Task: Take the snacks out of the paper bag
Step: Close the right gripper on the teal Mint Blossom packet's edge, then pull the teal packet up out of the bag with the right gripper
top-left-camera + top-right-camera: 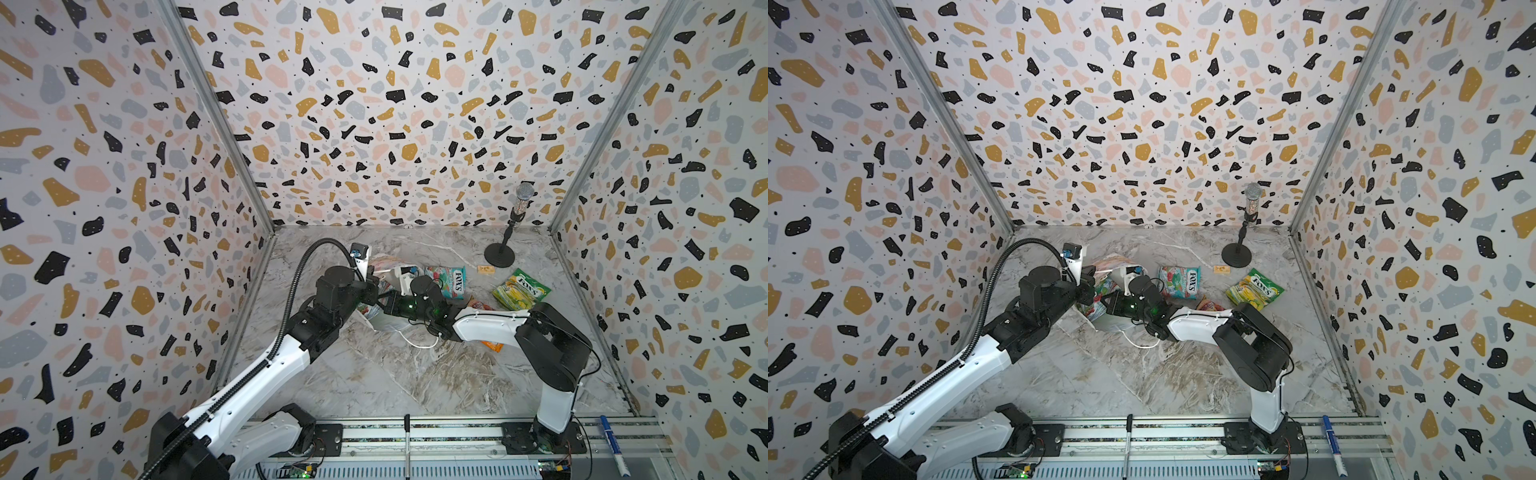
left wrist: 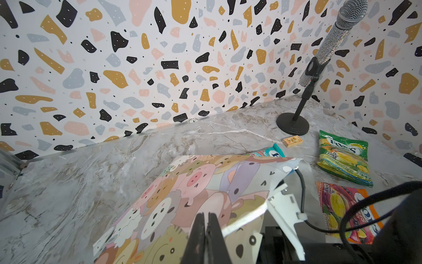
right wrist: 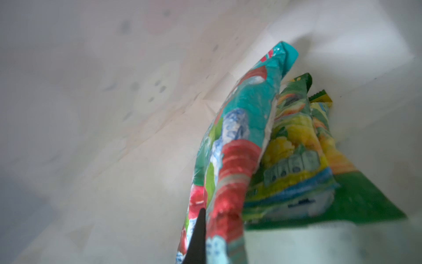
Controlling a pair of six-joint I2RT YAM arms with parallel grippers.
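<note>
Reaching inside the bag (image 2: 182, 194), which lies on the table (image 1: 374, 374) with its white cord handle pinched in the closed left gripper (image 2: 206, 220), the right gripper (image 3: 204, 219) clamps a teal packet (image 3: 235, 160) beside green packets (image 3: 296, 148), so extraction seems underway, needing a steady pull outward.

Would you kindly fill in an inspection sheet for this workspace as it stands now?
Surface: grey veined marble table.
Job's things: bag on its side; teal packet, green packet and orange packet out on the table; second teal packet and second green packet inside.
Clutter: microphone on stand, small box, marker on the front rail.
Grippers: left gripper shut on the bag's white cord handle; right gripper inside the bag, shut on the second teal packet.
Cables: black hose arches above the table; the bag's other white cord lies on it.
Surroundings: terrazzo walls on three sides.
</note>
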